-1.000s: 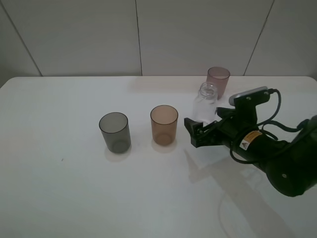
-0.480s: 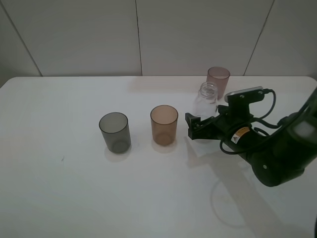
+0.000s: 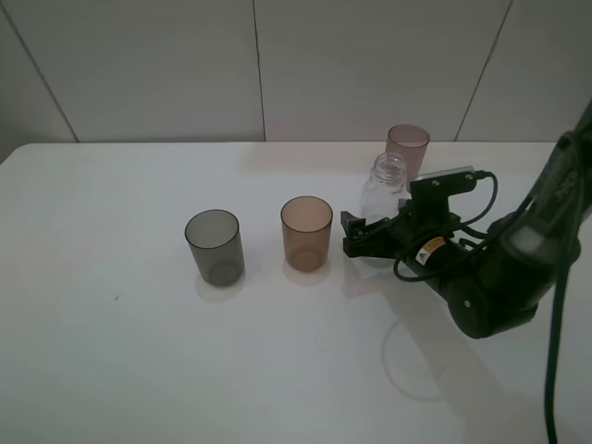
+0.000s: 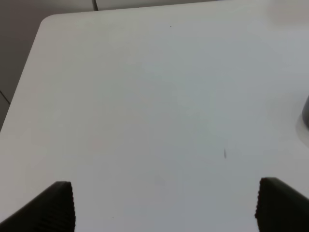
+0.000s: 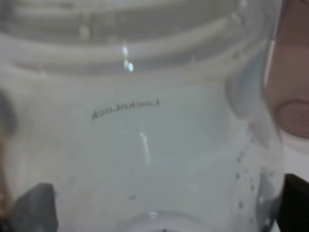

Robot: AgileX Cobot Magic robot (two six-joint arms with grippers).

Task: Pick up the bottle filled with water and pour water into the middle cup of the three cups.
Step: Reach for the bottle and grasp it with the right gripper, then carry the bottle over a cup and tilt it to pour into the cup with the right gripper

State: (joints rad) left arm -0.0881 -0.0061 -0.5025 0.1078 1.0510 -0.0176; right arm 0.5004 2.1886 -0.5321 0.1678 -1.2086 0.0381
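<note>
The clear bottle point(image 3: 385, 188) stands upright on the white table point(image 3: 139, 370), in front of the pinkish-mauve cup point(image 3: 408, 148). The amber-brown middle cup point(image 3: 306, 233) stands to its left, and the smoky grey cup point(image 3: 215, 247) further left. My right gripper point(image 3: 363, 238) is low at the bottle's base, its jaws apart on either side of it. In the right wrist view the bottle point(image 5: 145, 121) fills the frame between the spread fingertips point(image 5: 34, 208); I cannot see contact. My left gripper point(image 4: 166, 205) is open and empty over bare table, out of the exterior view.
The pinkish-mauve cup point(image 5: 292, 87) stands close behind the bottle. The grey cup's edge point(image 4: 305, 111) shows in the left wrist view. A tiled wall point(image 3: 277, 65) runs along the table's back edge. The right arm's cable point(image 3: 555, 305) hangs at the right.
My right gripper has moved back and left towards the bottle, from in front of it to around its base. The cups and bottle have not moved.
</note>
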